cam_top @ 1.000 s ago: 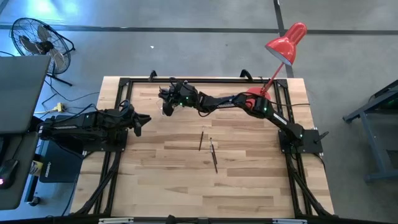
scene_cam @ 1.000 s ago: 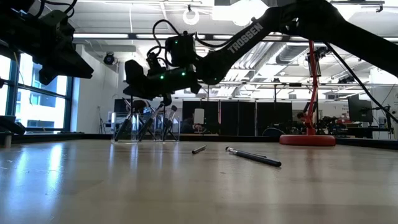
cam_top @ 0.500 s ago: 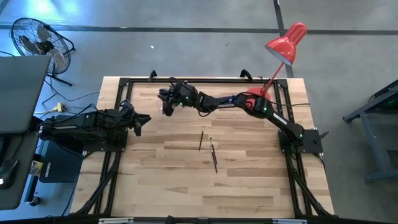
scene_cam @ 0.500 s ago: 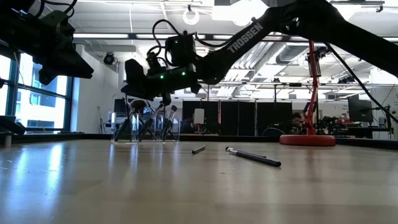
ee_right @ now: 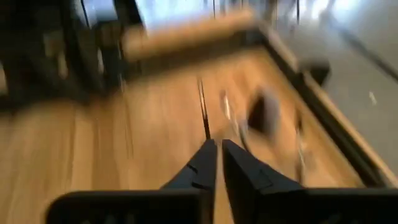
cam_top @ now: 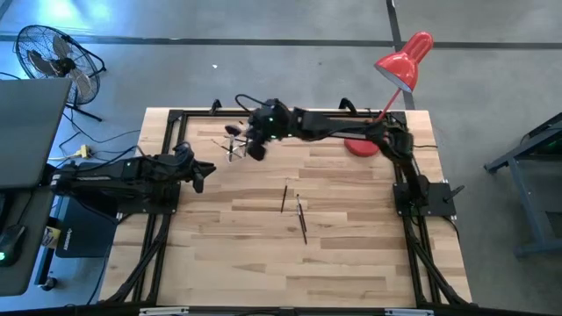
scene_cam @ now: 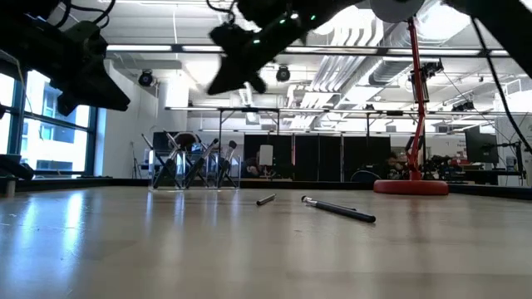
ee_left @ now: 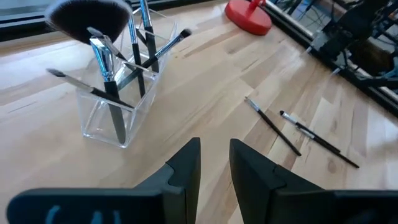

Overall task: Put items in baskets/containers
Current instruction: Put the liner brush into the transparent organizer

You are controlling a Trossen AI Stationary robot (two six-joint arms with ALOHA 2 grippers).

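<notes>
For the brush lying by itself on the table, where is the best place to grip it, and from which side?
Probably at mid-handle of the brush lying by itself, coming straight down with the jaws across its width. It lies flat and apart from the other two brushes, and its handle is thin and straight.

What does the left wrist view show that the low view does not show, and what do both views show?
Only the left wrist view shows the wide fan brush head clearly and the left gripper with a narrow gap between its fingers.

Only the low view shows the right gripper raised high above the table, with nothing seen in it, and the lamp's tall red pole.

Both show the clear holder with brushes standing in it, three loose brushes lying on the table, and the red lamp base.
</notes>
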